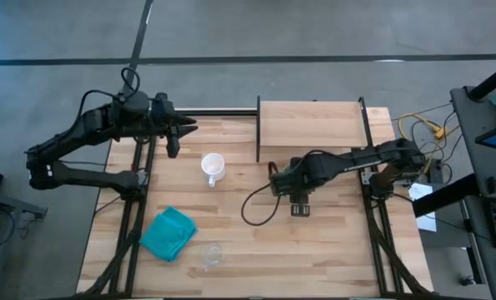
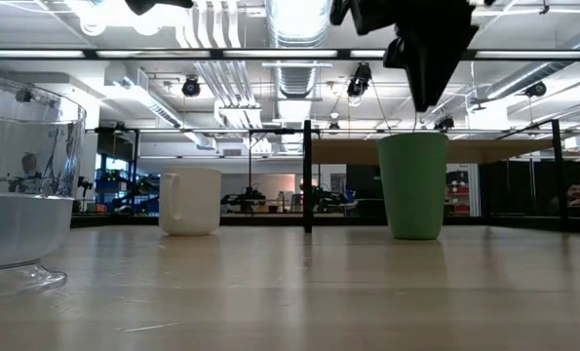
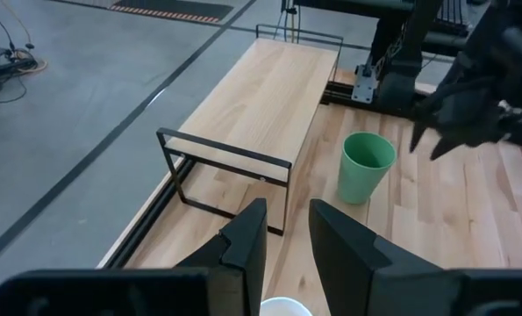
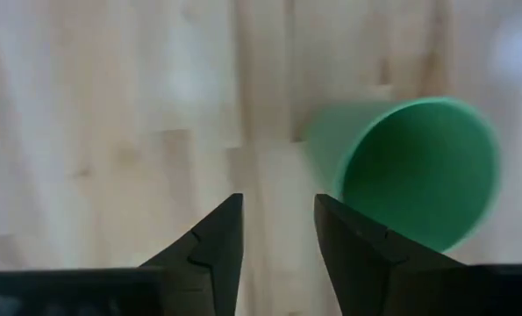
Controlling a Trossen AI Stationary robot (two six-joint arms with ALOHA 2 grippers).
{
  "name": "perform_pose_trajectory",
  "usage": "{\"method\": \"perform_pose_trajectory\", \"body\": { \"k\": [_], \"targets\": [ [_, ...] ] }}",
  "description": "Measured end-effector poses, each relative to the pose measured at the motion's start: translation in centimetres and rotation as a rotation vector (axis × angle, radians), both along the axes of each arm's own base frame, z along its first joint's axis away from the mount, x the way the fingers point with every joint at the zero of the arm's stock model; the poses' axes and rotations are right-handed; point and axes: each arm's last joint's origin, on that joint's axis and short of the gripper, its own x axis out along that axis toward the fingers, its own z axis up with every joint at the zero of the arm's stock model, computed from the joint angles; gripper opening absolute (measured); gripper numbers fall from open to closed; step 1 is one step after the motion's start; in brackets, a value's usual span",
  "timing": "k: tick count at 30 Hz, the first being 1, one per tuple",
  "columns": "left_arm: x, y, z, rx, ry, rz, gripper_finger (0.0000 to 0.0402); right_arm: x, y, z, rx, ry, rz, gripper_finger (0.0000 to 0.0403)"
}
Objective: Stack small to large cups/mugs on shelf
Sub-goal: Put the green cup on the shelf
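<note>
The green cup stands upright on the table in front of the shelf. In the high view my right arm hides it. My right gripper hangs open just above the cup and to one side, fingers pointing down, touching nothing. The white mug stands upright left of the shelf, handle toward the near edge. My left gripper waits open above the table's far left part, behind and to the left of the mug. Near the front edge the clear cup stands on its base.
A teal folded cloth lies near the front left, beside the clear cup. A black cable loops in the air from my right gripper's wrist. The shelf board is bare. Black frame rails run along both table sides.
</note>
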Motion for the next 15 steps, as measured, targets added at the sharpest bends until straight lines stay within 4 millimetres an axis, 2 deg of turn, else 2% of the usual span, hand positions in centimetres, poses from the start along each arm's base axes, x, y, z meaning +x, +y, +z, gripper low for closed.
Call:
{"method": "perform_pose_trajectory", "body": {
  "k": [3,11,15],
  "targets": [
    [-0.4,-0.1,0.2,-0.002,-0.014,0.003,0.0075,0.2,-0.4,-0.3,-0.069,0.006,0.015,0.0130],
    [-1.2,-0.4,0.5,0.003,-0.040,0.004,0.0075,0.1,-2.5,0.1,-0.071,0.007,-0.025,0.0128],
    [-1.4,-0.5,0.5,0.003,-0.040,0.004,0.0075,0.2,-3.8,0.2,0.055,0.011,-0.059,0.0128]
  ]
}}
